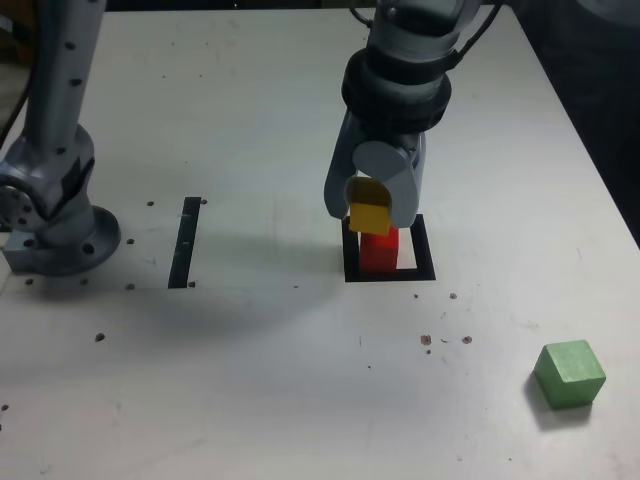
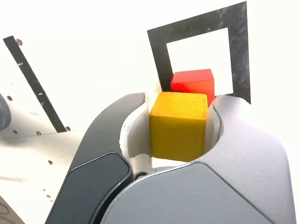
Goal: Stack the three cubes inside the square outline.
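My gripper (image 1: 369, 212) is shut on the yellow cube (image 1: 368, 216), which hangs just above the red cube (image 1: 378, 250). The red cube sits inside the black square outline (image 1: 424, 250) near the table's middle. In the wrist view the yellow cube (image 2: 179, 125) is clamped between the two pale jaw pads, with the red cube (image 2: 192, 84) right beyond it and the square outline (image 2: 237, 46) around that. The green cube (image 1: 569, 373) lies alone on the table at the exterior view's lower right, far from the gripper.
A narrow straight black strip (image 1: 186, 242) lies on the table at the exterior view's left of the outline. A grey arm base (image 1: 55, 190) stands at the far left. Small dark specks dot the white table (image 1: 300, 400).
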